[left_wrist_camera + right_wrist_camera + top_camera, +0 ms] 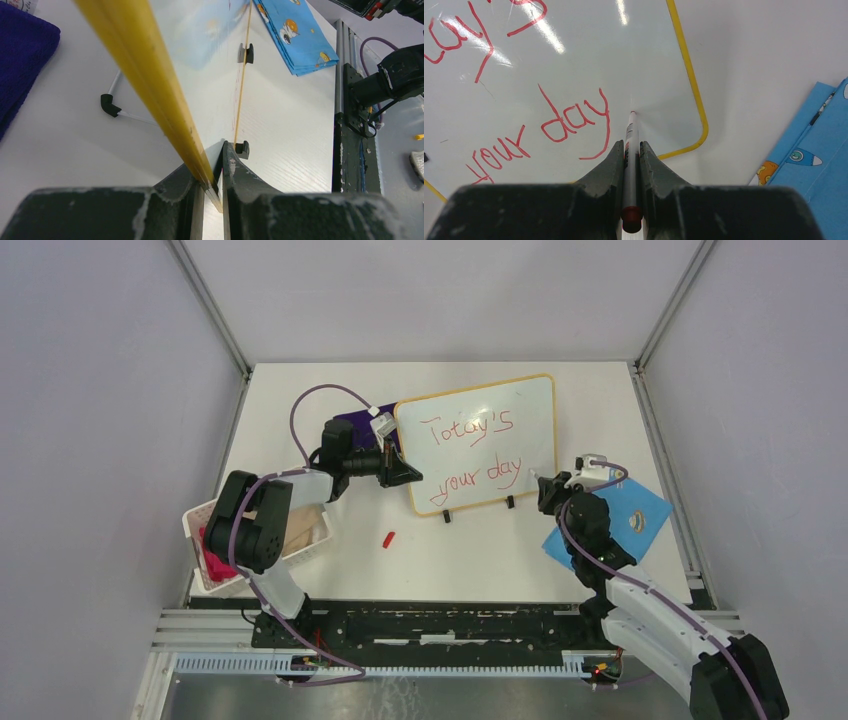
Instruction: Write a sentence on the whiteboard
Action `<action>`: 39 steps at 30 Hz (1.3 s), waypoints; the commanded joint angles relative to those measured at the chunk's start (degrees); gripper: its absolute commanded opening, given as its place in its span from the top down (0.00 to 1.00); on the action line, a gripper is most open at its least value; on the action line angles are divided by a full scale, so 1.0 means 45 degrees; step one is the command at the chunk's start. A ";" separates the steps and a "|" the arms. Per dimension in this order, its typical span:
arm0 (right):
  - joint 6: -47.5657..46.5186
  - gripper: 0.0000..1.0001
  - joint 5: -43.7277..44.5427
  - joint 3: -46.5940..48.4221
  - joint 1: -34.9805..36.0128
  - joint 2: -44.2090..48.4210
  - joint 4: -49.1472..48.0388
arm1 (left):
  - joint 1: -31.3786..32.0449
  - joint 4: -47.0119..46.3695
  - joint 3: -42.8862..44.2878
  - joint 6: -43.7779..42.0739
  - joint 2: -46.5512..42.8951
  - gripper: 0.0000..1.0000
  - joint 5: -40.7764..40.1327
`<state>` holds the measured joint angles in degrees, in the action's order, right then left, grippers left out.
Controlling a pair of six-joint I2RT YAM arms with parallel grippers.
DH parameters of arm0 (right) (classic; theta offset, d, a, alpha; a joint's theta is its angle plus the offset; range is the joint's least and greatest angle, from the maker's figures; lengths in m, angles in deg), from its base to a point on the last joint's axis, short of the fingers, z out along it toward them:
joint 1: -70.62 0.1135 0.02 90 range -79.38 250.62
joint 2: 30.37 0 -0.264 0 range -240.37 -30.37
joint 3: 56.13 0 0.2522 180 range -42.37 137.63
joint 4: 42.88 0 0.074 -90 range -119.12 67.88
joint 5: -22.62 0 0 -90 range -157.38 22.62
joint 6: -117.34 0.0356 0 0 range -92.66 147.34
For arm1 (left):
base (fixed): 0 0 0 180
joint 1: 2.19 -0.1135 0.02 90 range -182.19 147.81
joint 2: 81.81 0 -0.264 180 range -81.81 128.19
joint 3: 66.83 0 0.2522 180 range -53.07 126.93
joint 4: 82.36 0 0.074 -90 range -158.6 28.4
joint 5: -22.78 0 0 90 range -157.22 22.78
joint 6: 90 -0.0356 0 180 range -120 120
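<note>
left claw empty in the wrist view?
No, the left claw is clamped on the yellow frame of the whiteboard.

glossy whiteboard (589,65), fuzzy purple cloth (20,65)

I see the table (480,565) carrying: whiteboard (478,440) far centre, blue sheet (625,525) right, basket (196,523) near left, purple cloth (355,424) far left, probably a red cap (388,538) near centre.

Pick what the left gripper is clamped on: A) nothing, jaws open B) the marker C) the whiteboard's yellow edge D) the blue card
C: the left wrist view shows the left gripper pinching the yellow frame of the whiteboard; the marker is in the right gripper.
</note>
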<state>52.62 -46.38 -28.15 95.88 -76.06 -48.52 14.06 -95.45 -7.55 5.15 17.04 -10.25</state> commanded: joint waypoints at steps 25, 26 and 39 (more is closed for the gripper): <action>-0.0033 1.00 -0.1554 0.1229 -0.0088 0.4149 0.3659 | 0.0355 0.1358 -0.0575 -0.1461 0.0865 0.98 -0.2557; -0.0144 1.00 -0.1797 0.1288 -0.0073 0.4367 0.3834 | 0.0344 0.1358 -0.0583 -0.1459 0.0854 0.98 -0.2545; -0.1702 1.00 -0.5033 0.1717 -0.0060 0.5902 0.6024 | 0.0344 0.1431 -0.0531 -0.1470 0.0895 0.98 -0.2539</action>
<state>47.79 -63.91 -22.77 95.68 -51.27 -24.13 14.06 -95.45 -7.57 5.15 17.04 -10.41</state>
